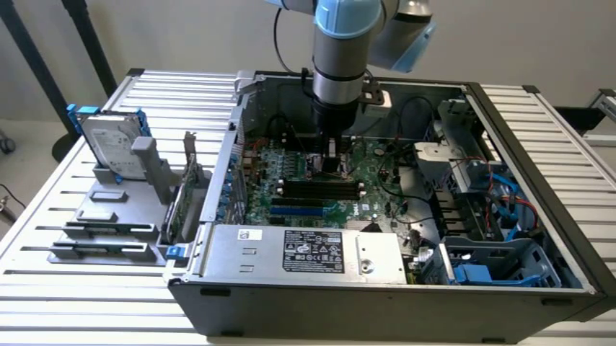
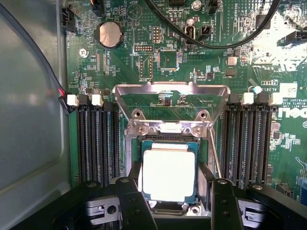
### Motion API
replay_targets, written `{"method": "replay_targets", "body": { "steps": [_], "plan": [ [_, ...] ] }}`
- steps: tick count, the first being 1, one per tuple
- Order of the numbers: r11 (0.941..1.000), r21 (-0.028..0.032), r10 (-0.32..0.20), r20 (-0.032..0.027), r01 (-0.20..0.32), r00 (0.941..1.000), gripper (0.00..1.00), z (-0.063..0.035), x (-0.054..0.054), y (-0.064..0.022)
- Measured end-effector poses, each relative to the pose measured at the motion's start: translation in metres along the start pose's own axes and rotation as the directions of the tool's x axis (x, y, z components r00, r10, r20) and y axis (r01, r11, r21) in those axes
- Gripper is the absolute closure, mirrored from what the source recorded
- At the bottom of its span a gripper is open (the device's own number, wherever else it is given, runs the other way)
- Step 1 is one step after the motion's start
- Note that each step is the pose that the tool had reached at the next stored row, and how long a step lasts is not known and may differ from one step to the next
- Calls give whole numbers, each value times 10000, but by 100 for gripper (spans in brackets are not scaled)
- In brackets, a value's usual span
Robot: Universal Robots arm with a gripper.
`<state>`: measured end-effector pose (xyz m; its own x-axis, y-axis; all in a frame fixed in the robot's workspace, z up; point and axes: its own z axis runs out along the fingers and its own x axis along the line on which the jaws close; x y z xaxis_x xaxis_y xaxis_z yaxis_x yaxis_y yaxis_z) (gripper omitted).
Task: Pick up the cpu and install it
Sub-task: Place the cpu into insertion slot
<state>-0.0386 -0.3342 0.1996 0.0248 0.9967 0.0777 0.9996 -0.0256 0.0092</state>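
Observation:
The cpu (image 2: 168,173), a small square chip with a pale metal top and a green rim, sits level between my gripper's (image 2: 170,191) two black fingers (image 2: 135,201). The tips rest against two opposite edges of the chip, so the gripper is shut on it. The chip is right over the motherboard socket (image 2: 130,158), whose metal load plate (image 2: 170,96) is flipped up and open. I cannot tell whether the chip is seated or just above the socket. In the exterior view the gripper (image 1: 331,164) is low over the green motherboard (image 1: 288,169) inside the open computer case (image 1: 385,288).
Black memory slots (image 2: 96,143) run along both sides of the socket. A thin metal lever (image 2: 215,153) stands beside it, and black cables (image 2: 211,43) cross above. Outside the case, at the exterior view's left, a grey rack (image 1: 106,223) holds a hard drive (image 1: 111,144).

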Motion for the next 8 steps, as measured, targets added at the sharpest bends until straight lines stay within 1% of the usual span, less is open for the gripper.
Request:
{"method": "replay_targets", "body": {
  "steps": [8],
  "plan": [
    [10000,-8,-8,0,8,10000,46,12,3,-1]
  ]
}}
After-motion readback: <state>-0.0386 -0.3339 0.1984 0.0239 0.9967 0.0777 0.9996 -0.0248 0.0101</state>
